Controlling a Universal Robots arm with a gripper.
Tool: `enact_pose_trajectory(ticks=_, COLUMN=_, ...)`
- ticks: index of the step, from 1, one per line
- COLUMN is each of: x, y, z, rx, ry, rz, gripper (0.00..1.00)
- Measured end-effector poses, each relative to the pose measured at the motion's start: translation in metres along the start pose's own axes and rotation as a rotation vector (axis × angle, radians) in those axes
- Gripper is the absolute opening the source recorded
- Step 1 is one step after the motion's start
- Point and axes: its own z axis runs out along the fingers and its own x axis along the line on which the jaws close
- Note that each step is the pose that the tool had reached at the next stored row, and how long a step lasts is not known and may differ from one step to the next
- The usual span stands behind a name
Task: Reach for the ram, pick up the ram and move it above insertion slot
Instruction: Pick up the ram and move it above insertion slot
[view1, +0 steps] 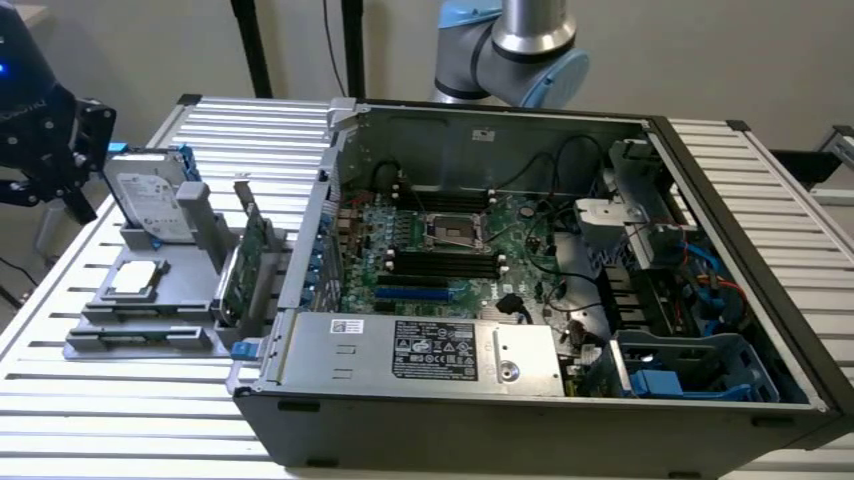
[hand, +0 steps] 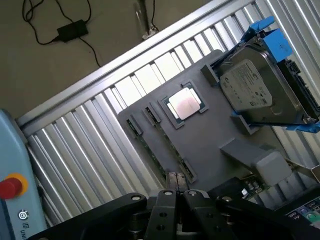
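- On the slatted bench (hand: 100, 135), beside the open computer case (view1: 534, 425): grey holder (hand: 215, 135), in which the ram (hand: 159, 150) is seated on edge in a slot. A CPU (hand: 185, 105) lies just beside it and a hard drive (hand: 260, 85) stands further along.
- Gripper (hand: 177, 192): poised above one end of the ram, apparently not touching it; jaws fully closed, nothing held.
- Hazard: with the jaws closed, the stick's top edge could be struck rather than straddled if they are not opened first.
- Hazard: the ram could be bound in its slot by a skewed lift, or the holder dragged along.
- Hazard: the CPU could be clipped by sideways drift.
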Motion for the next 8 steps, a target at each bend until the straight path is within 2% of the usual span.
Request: enact_pose_trajectory(ticks=8, x=0.0000, y=-0.0001, z=0.0007, rx=0.0001, ry=0.0055, rz=-0.145, gripper=0.11)
